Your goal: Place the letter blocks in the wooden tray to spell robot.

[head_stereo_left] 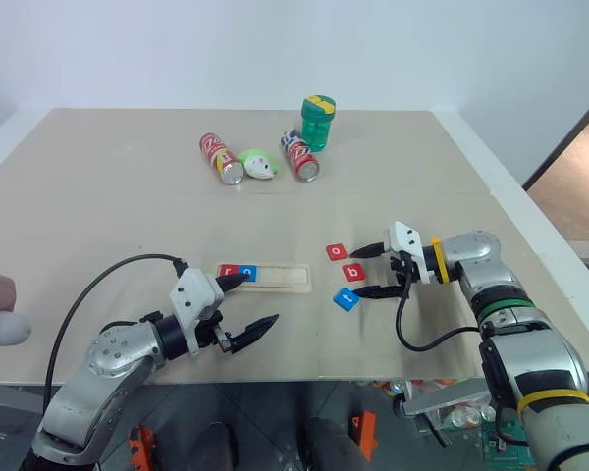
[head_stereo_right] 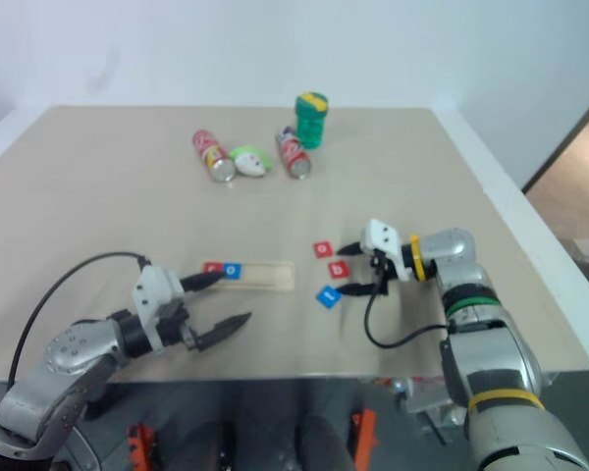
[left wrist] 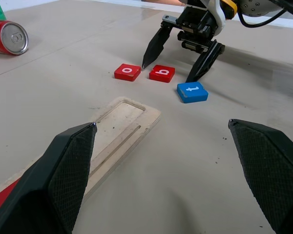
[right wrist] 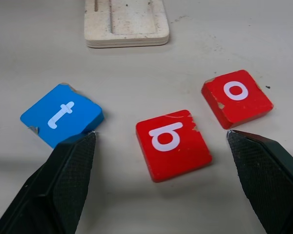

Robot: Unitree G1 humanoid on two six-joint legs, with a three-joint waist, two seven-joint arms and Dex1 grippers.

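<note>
From the head: the long pale wooden tray holds two tiles at its left end; the right gripper, fingers spread, straddles the red square "b" block. Right wrist view: "b" block lies dead centre between the fingertips. The left gripper hovers open, farther off.

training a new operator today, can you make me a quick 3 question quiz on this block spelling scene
1. True or false: the wooden tray already holds two tiles.
2. Which loose tile lies between the open fingers of the right gripper? A) red b B) blue t C) a can
3. How many letter tiles lie loose on the table?

Key: 1 true; 2 A; 3 three, including the red o.
</note>
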